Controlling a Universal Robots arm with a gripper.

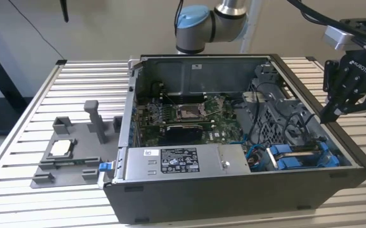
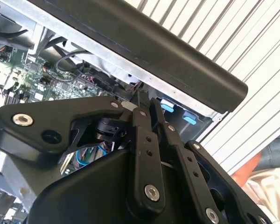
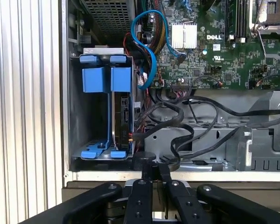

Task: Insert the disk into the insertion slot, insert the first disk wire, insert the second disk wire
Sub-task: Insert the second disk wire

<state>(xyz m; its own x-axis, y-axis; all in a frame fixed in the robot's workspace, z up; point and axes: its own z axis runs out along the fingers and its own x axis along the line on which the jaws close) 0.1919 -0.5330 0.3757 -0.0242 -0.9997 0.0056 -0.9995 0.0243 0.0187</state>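
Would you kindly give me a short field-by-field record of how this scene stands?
gripper: shut, poised at the case's wall on the exterior view's right
disk: standing edge-on in the blue-bracketed bay
case: open, on the slatted table
power-supply box: inside the case, at its near wall
blue cable: looping beside the bay

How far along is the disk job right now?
The disk looks seated in the drive bay. The gripper, jaws closed, hovers at the case rim beside that bay. A blue cable loops nearby; whether any wire is plugged into the disk can't be told.
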